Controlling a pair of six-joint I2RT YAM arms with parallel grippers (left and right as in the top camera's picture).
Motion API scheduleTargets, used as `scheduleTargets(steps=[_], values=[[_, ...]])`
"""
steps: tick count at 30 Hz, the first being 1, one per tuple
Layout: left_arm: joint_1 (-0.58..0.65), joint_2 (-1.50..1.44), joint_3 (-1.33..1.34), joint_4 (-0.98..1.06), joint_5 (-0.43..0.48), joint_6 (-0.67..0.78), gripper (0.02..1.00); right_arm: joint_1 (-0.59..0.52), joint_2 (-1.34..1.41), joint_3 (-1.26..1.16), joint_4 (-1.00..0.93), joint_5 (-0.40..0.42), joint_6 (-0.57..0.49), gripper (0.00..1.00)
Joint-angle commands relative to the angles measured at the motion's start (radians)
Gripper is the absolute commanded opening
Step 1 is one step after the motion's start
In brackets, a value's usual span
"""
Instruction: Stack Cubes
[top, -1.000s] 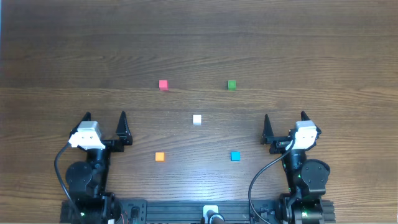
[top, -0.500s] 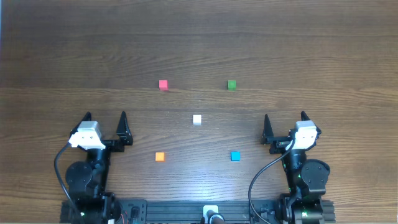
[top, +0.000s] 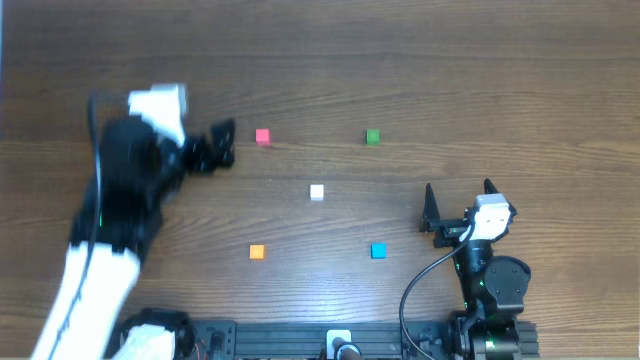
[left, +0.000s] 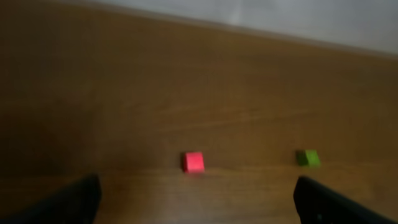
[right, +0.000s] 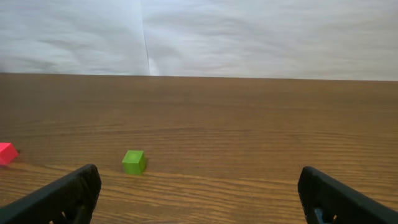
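Your left gripper (top: 220, 146) is spread wide, holding nothing, just left of the pink cube (top: 263, 136). The orange cube (top: 257, 252) sits nearer the arms' edge of the worktop (top: 400, 60). White cube (top: 317, 192) mid-worktop, then green cube (top: 373, 136) and blue cube (top: 378, 250), all flat and apart. Your right gripper (top: 458, 186) is wide open and empty.

Blurred left arm (top: 120, 195) and left gripper (top: 224, 144).
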Motion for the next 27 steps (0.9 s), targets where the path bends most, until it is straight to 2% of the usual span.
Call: scheduleTargets(steps=[1,6,13,21,27], values=[[-0.041,0.270,0.255,-0.150,0.012,-0.032,1.000,-0.006,-0.005,-0.005,-0.003,-0.005,-0.008,0.991],[-0.087,0.532,0.435,-0.262,0.012,-0.032,1.000,-0.006,-0.005,-0.005,-0.003,-0.005,-0.008,0.993],[-0.114,0.765,0.521,-0.304,0.017,-0.059,1.000,-0.006,-0.005,-0.005,-0.003,-0.005,-0.008,0.991],[-0.117,0.921,0.557,-0.353,0.019,-0.058,0.998,-0.006,-0.005,-0.005,-0.003,-0.005,-0.008,0.991],[-0.160,1.003,0.612,-0.353,-0.038,-0.050,0.993,-0.006,-0.005,-0.005,-0.003,-0.005,-0.008,0.993]])
